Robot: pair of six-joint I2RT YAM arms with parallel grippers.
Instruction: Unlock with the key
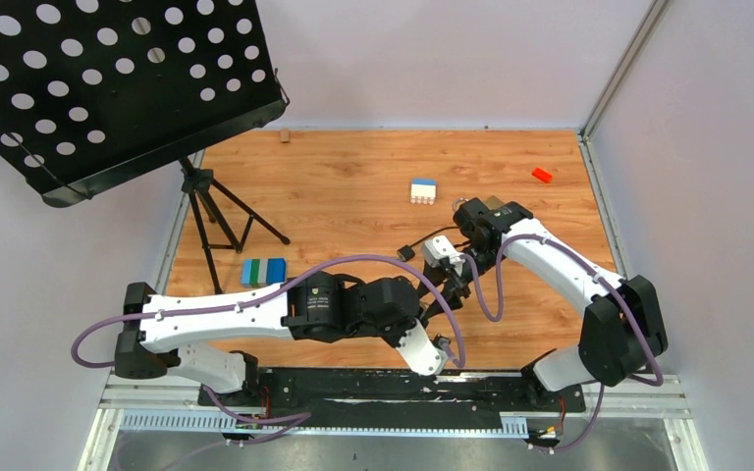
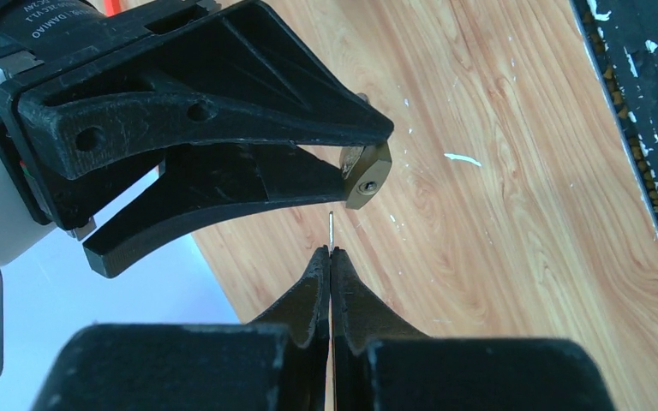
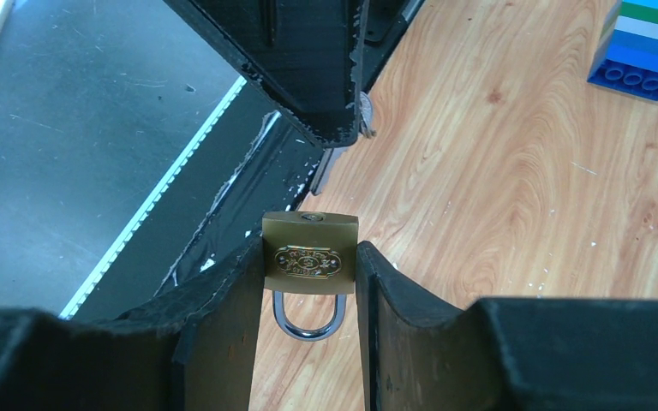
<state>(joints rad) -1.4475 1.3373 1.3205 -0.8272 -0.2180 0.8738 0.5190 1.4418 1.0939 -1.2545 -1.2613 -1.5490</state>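
Observation:
My left gripper [image 2: 331, 253] is shut on the key [image 2: 331, 229], whose thin grey blade sticks out edge-on past the fingertips. A small gap separates the blade's tip from the brass padlock [image 2: 365, 175], whose keyhole end faces it. In the right wrist view my right gripper [image 3: 308, 248] is shut on the padlock [image 3: 309, 261], squeezing the body's two sides. The silver shackle [image 3: 308, 324] points back toward the wrist and looks closed. The left gripper's black fingers [image 3: 308, 68] hang just beyond the lock. Both grippers meet above the table at centre right.
A black cable with a blocky end [image 1: 407, 253] lies beside the grippers. On the wooden table [image 1: 353, 177] sit a blue-and-white block stack [image 1: 423, 190], a red block [image 1: 542, 175] and a green-and-blue block [image 1: 262, 271]. A perforated music stand [image 1: 108, 88] on a tripod [image 1: 211, 206] stands far left.

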